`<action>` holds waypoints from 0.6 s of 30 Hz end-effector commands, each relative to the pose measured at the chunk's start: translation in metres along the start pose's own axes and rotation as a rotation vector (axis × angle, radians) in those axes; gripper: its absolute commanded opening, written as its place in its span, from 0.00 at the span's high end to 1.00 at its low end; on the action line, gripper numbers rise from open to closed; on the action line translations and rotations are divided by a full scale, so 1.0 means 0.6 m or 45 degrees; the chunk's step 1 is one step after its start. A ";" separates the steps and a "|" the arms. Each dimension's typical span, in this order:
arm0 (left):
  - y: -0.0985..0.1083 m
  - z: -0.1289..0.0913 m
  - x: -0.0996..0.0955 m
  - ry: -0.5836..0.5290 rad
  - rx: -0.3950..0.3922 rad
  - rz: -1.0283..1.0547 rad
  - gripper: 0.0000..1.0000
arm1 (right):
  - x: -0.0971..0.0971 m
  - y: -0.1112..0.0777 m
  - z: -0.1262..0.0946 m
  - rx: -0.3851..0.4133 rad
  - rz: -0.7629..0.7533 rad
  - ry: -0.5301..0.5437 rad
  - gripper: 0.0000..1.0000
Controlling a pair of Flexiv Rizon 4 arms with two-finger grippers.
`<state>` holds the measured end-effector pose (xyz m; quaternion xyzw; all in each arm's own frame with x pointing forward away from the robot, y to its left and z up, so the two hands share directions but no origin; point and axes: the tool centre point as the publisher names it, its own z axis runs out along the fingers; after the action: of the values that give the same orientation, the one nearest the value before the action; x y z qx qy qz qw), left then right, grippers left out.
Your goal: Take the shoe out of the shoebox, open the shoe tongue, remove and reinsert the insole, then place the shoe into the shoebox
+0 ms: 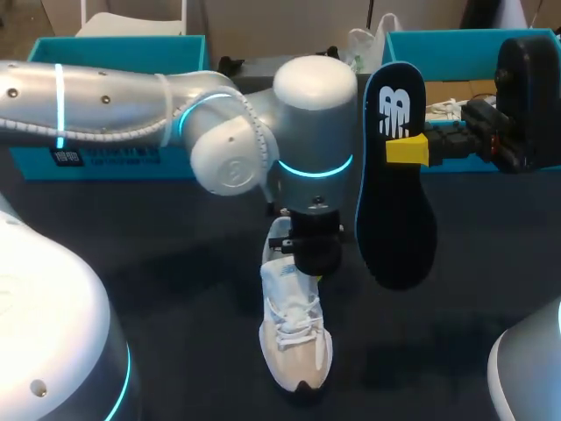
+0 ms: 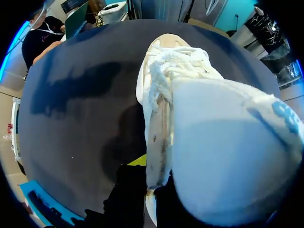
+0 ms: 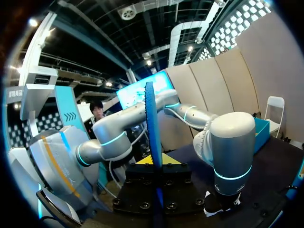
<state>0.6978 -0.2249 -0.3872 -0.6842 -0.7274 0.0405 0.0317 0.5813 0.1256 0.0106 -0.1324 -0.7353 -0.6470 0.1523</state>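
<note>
A white lace-up shoe (image 1: pixel 294 340) lies on the dark table, toe toward the front edge. My left gripper (image 1: pixel 308 263) points straight down at the shoe's heel end. In the left wrist view the shoe (image 2: pixel 190 95) is right in front of the camera, and my left gripper (image 2: pixel 149 173) is shut on a white edge of its opening. The dark insole (image 1: pixel 396 189) hangs upright in the air to the right of the shoe, with my right gripper (image 1: pixel 408 150) shut on it near its upper end. In the right wrist view, my right gripper (image 3: pixel 156 164) holds the insole (image 3: pixel 153 123) edge-on.
A teal shoebox (image 1: pixel 114 53) stands at the back left and another (image 1: pixel 456 44) at the back right, behind the right gripper. My left arm (image 1: pixel 228 132) stretches across the table's middle. The dark table (image 1: pixel 175 289) is bare on the shoe's left.
</note>
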 end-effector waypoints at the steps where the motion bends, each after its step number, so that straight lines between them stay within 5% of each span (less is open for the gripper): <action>1: 0.001 0.013 -0.016 0.020 -0.017 -0.002 1.00 | -0.002 0.001 0.004 0.002 0.001 0.000 1.00; 3: 0.003 0.016 -0.018 0.020 -0.021 0.001 0.98 | -0.002 0.001 0.004 0.002 0.001 0.000 1.00; 6: 0.004 0.017 -0.019 0.012 -0.027 0.005 0.58 | -0.002 0.001 0.004 0.002 0.001 0.000 1.00; 7: 0.004 0.015 -0.019 0.005 -0.028 0.005 0.54 | -0.002 0.001 0.004 0.002 0.001 0.000 1.00; 10: 0.005 0.002 -0.013 -0.031 -0.044 0.003 0.00 | -0.002 0.001 0.004 0.002 0.001 0.000 1.00; 18: 0.008 -0.090 0.027 -0.241 -0.129 -0.017 0.00 | -0.002 0.001 0.004 0.002 0.001 0.000 1.00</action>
<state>0.7136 -0.2448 -0.3670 -0.6777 -0.7334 0.0447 -0.0276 0.5813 0.1256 0.0106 -0.1324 -0.7353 -0.6470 0.1523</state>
